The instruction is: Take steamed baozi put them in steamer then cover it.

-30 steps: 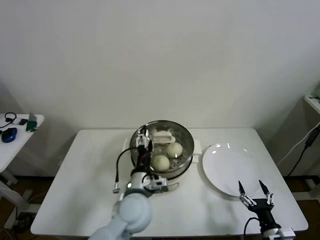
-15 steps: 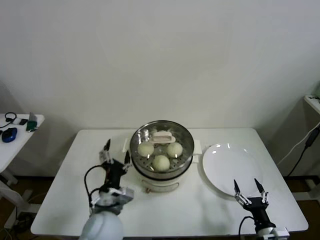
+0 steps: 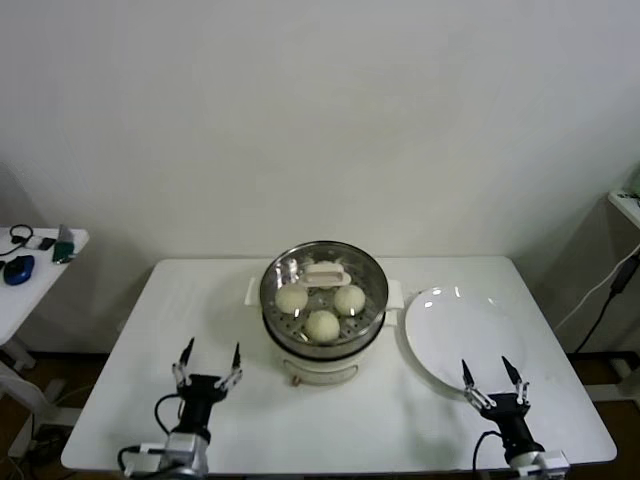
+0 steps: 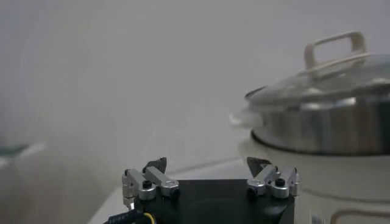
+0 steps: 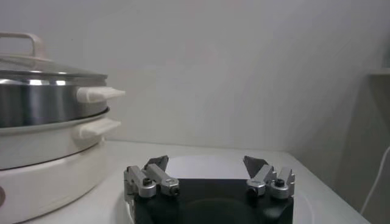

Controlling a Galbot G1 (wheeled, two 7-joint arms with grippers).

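The steamer stands mid-table, steel pot on a cream base. The glass cover with its cream handle sits on it. Three baozi show through the glass: one, another and a third; a fourth is hidden. My left gripper is open and empty near the front edge, left of the steamer. My right gripper is open and empty at the front right, by the plate. The covered steamer also shows in the left wrist view and in the right wrist view.
A flat white plate lies right of the steamer, also seen in the right wrist view. A side table with small items stands far left. A shelf edge is at far right.
My left arm has drawn back from the steamer's left rim to the table's front left. My right gripper has shifted slightly left and down. The cover stays on the pot.
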